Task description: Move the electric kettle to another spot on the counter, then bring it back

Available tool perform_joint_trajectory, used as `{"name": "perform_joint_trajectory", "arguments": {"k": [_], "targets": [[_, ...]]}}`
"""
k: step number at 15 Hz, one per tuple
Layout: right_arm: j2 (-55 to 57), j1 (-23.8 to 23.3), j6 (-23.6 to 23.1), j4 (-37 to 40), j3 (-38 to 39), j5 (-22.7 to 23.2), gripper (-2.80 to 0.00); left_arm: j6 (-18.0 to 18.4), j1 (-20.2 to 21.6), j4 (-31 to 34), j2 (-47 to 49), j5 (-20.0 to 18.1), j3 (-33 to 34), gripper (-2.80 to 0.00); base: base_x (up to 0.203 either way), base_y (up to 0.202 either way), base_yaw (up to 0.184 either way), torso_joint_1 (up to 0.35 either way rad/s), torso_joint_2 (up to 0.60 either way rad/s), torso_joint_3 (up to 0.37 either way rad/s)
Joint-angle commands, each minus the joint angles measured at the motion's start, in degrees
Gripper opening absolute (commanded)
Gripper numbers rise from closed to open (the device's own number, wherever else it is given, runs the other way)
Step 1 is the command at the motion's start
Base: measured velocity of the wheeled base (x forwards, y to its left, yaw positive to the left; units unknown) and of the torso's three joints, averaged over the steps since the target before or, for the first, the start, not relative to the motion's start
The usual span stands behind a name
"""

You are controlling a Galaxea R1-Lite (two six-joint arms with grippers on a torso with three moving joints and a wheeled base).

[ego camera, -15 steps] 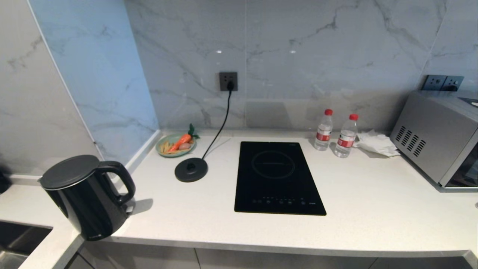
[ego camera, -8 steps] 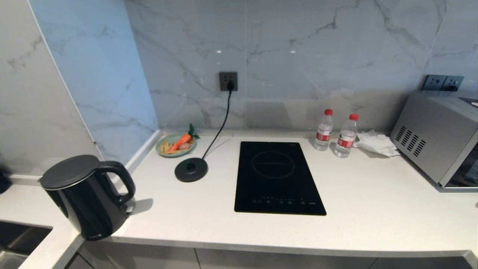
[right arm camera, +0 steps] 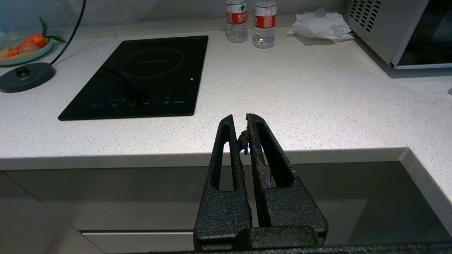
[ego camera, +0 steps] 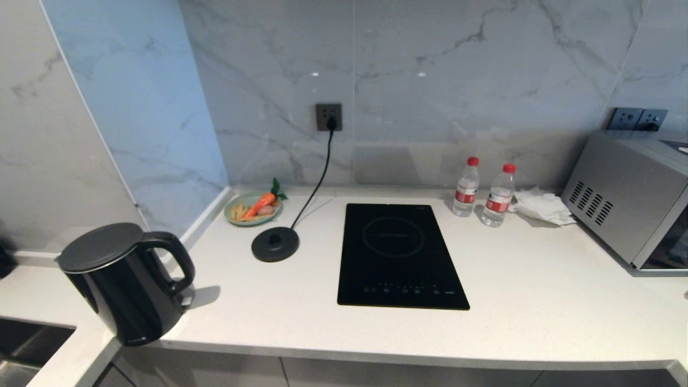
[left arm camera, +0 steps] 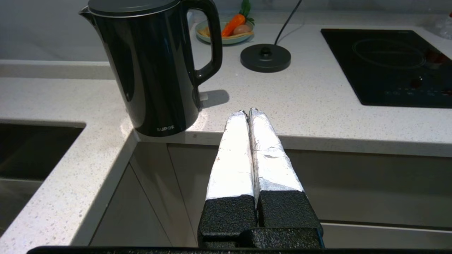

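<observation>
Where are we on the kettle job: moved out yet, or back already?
Done, by the look of it: the kettle stands off its base, at the counter's front left corner. In hand: nothing; the left gripper and right gripper sit shut and empty, short of the counter edge. Left: grasp the handle and set the kettle back. Whether it began on the base I cannot tell.

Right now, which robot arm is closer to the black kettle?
Left. The left end effector sits just off the counter edge beside the electric kettle; the right end effector is over by the induction hob.
</observation>
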Motion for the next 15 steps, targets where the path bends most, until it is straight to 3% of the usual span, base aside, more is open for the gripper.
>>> {"name": "perform_joint_trajectory", "arguments": {"k": [1, 3, 11, 15], "targets": [[0.09, 0.01, 0.02, -0.04, 0.0, 0.0, -2.8, 1.76, 0.0, 0.12, 0.02, -0.1, 0.26, -2.8, 0.0, 0.0, 0.0, 0.0, 0.0, 0.0], [0.09, 0.01, 0.02, -0.01, 0.0, 0.0, -2.8, 5.13, 0.09, 0.96, 0.02, -0.28, 0.26, -2.8, 0.0, 0.0, 0.0, 0.0, 0.0, 0.0], [0.09, 0.1, 0.02, -0.04, 0.0, 0.0, -2.8, 3.72, -0.09, 0.74, 0.02, -0.19, 0.26, -2.8, 0.0, 0.0, 0.0, 0.0, 0.0, 0.0], [0.07, 0.1, 0.02, -0.02, -0.09, 0.0, -2.8, 0.41, -0.01, 0.65, 0.02, -0.1, 0.26, -2.8, 0.0, 0.0, 0.0, 0.0, 0.0, 0.0]]}}
